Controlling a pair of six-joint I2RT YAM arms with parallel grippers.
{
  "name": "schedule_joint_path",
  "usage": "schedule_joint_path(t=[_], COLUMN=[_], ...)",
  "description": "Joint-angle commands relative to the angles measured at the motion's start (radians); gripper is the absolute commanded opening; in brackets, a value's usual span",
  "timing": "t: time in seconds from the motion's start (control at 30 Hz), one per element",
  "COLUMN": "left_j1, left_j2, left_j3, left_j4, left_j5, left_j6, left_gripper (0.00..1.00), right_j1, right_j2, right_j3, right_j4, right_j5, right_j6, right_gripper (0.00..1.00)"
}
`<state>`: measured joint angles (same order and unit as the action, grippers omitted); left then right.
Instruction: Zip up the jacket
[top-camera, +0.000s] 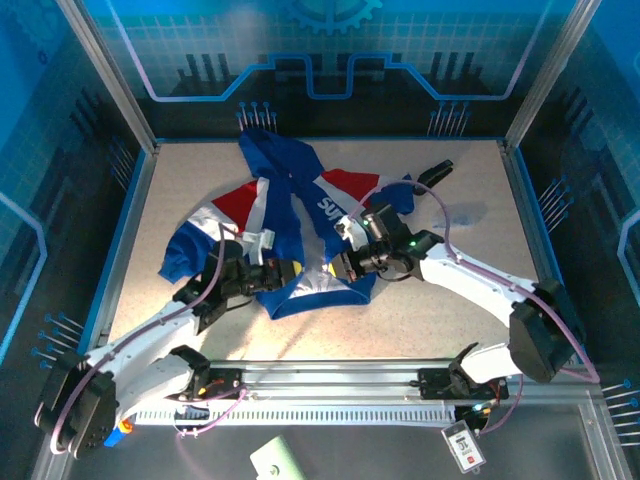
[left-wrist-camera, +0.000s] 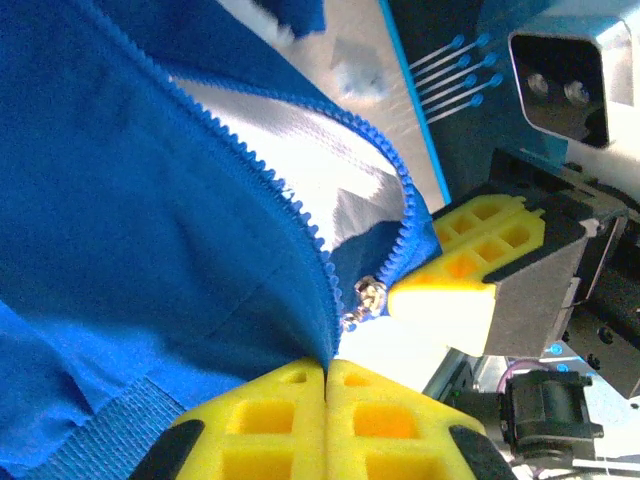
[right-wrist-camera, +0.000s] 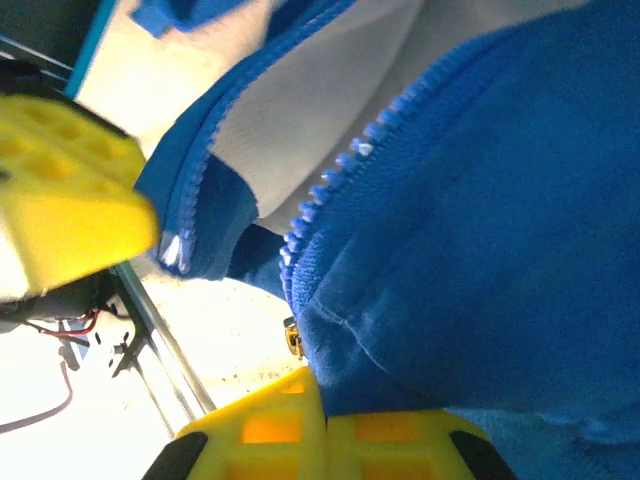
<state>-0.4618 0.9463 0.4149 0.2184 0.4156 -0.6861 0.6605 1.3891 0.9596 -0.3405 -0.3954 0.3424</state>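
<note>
Speckled table (top-camera: 190, 180) carries the jacket (top-camera: 285, 185) lengthwise, hood toward the far edge, hem toward the near edge. Left gripper (top-camera: 283, 271) and right gripper (top-camera: 350, 264) each pinch the hem tightly.

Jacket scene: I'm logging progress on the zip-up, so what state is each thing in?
jacket: rumpled on the table, front unzipped.
zipper: open, tooth rows apart, slider low near the hem.
left gripper: shut on the jacket hem by the zipper.
right gripper: shut on jacket fabric by the zipper.
</note>
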Motion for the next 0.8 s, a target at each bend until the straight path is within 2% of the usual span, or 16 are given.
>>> schedule_joint_path(t=[0.0, 0.07, 0.17, 0.27, 0.4, 0.77], left_j1=[0.031, 0.035, 0.035, 0.036, 0.035, 0.036], left_j2=[-0.114, -0.197, -0.279, -0.302, -0.272, -0.073], left_j3=[-0.003, -0.044, -0.109, -0.131, -0.117, -0.112], left_j4=[0.045, 0.088, 0.200, 0.249, 0.278, 0.560], left_j5=[-0.009, -0.034, -0.023, -0.016, 0.035, 0.127], left_j6=[0.102, 0.135, 0.203, 0.230, 0.285, 0.338], left_gripper=[0.00, 0.00, 0.00, 0.00, 0.00, 0.00], right_j1=[-0.001, 0.000, -0.005, -0.019, -0.025, -0.025], right_j2=[-0.069, -0.113, -0.172, -0.184, -0.119, -0.055], right_j3=[0.037, 0.024, -0.069, -0.147, -0.094, -0.048], right_j4=[-0.009, 0.013, 0.171, 0.337, 0.333, 0.406], right_j5=[-0.037, -0.037, -0.052, -0.096, -0.170, -0.285], right_j6=[-0.220, -0.301, -0.384, -0.359, -0.318, -0.229], right_gripper=[0.00, 0.00, 0.00, 0.00, 0.00, 0.00])
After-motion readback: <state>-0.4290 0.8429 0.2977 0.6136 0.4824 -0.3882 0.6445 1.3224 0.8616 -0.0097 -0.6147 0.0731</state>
